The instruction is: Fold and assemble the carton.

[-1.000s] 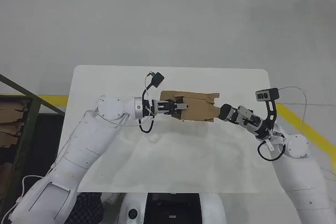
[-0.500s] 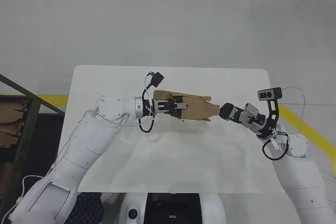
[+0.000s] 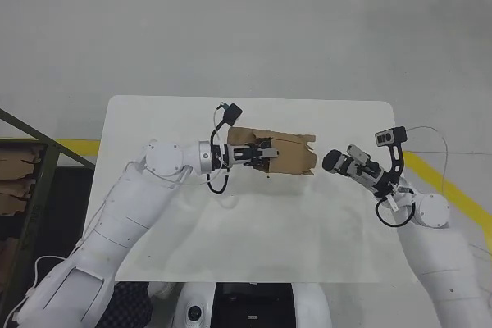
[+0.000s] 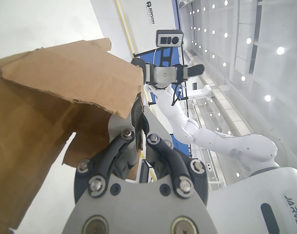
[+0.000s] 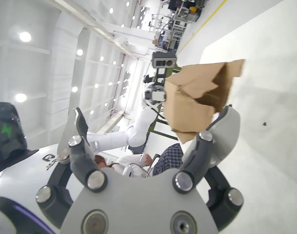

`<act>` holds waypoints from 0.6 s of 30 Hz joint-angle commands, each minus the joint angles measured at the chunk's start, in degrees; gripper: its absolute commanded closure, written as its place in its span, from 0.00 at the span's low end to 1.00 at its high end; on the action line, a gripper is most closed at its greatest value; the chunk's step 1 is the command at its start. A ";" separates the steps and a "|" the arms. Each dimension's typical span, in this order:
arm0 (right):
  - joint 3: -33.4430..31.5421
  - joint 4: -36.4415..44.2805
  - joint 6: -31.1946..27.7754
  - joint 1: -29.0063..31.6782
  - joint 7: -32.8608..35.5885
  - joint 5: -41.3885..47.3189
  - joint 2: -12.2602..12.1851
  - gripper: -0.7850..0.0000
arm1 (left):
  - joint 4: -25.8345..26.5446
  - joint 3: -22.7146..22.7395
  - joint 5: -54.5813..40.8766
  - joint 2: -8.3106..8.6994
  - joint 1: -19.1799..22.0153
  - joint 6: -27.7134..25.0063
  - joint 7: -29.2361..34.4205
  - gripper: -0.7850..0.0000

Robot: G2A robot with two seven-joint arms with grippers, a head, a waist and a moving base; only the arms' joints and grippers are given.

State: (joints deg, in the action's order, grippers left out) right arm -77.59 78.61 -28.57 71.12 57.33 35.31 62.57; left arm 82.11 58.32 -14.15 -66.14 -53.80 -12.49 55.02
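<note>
1. A white table (image 3: pixel 189 238) stands on a pale grey floor (image 3: pixel 230 49). A yellow line (image 3: pixel 430 176) on the floor runs out from behind the table on both sides.
2. To the table's left, a dark-framed rack (image 3: pixel 33 148) holds brown cardboard pieces (image 3: pixel 4 176).
3. The wrist views look into a bright hall with white walls and rows of round ceiling lights (image 4: pixel 280 49).
4. A white wall panel (image 4: pixel 143 3) in the left wrist view carries dark lettering. No print can be seen on the box.
5. The brown carton (image 3: pixel 287 154) is partly opened, its end flaps loose. It is held above the far middle of the table.
6. The left gripper (image 3: pixel 266 152) is clamped on one of the carton's walls, and the cardboard edge sits between its closed fingers (image 4: pixel 136 113).
7. The right gripper (image 3: pixel 332 161) is just beside the carton's right end. Its jaws are spread wide with nothing between them.
</note>
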 commanded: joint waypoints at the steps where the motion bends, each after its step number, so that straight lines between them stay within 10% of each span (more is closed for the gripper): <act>1: 0.38 -0.74 0.47 -0.21 -0.91 -0.79 0.08 0.00 | 0.46 0.41 -0.55 0.10 -0.28 -0.06 0.51 1.00; 18: 2.66 -0.24 1.44 -0.86 2.18 4.24 0.83 0.00 | -1.44 -0.61 0.06 -0.25 0.32 0.20 0.20 1.00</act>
State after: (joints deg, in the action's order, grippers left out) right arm -74.60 78.30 -27.22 70.08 59.02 38.85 63.44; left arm 80.93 57.71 -14.16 -66.38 -53.54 -12.30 55.30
